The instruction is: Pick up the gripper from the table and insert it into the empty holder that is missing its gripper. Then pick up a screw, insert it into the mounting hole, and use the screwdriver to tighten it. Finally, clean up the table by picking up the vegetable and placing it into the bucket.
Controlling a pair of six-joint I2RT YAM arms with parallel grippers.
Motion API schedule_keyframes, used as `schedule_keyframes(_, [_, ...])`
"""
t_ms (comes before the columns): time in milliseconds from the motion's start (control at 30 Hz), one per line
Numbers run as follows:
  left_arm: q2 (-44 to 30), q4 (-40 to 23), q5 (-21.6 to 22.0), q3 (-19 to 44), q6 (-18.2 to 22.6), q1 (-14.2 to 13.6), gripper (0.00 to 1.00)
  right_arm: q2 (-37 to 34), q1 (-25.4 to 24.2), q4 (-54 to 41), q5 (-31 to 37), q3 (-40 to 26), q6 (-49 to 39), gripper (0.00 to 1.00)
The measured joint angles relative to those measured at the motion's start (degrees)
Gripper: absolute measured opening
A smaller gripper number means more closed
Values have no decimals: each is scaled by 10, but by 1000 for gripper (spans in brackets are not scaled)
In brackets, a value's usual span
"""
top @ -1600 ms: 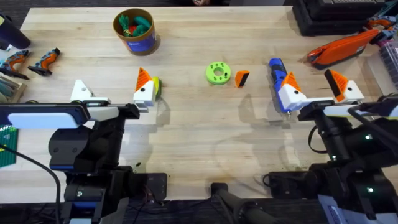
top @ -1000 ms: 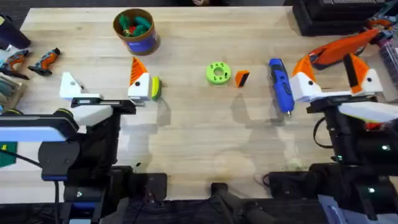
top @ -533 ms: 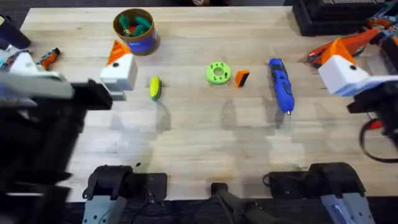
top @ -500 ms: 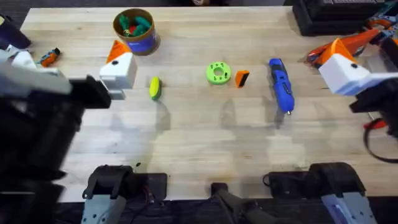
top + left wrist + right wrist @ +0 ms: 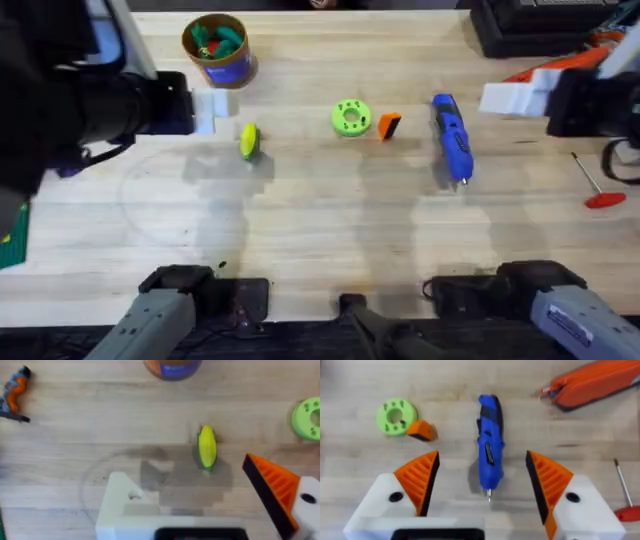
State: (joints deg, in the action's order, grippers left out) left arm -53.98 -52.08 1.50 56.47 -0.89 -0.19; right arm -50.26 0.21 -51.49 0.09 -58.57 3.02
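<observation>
Looking for the orange tip: flat on the tabletop near the middle, just beside the green disc on one side, with the blue screwdriver a little apart on the other; resting with its short length roughly front to back, near parallel to the screwdriver.

Checking the right hand: spread wide, grasping nothing, orange pads on both fingers; poised above the screwdriver, so the tip sits off toward the robot's left of it, beside the disc.

Checking the left hand: also spread and grasping nothing; fitted with an orange pad on one finger and only a bare white finger base on the other, probably the place meant for the tip; hovering near the yellow-green toy vegetable, with the bucket beyond it at the far edge.

Judging by the overhead view: closer to the right hand than the left, so best taken by the right with a short sidestep leftward past the screwdriver, then carried across to the bare base; worth closing across the narrow sides to avoid nudging the disc.
</observation>
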Motion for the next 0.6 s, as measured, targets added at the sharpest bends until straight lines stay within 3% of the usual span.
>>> schedule_keyframes(333, [-110, -4, -2, 0, 0, 0, 986, -76, 0, -14, 0, -1, 0, 990])
schedule_keyframes(600, [-161, -20, -55, 18, -1, -14, 986, -96, 0, -13, 0, -1, 0, 991])
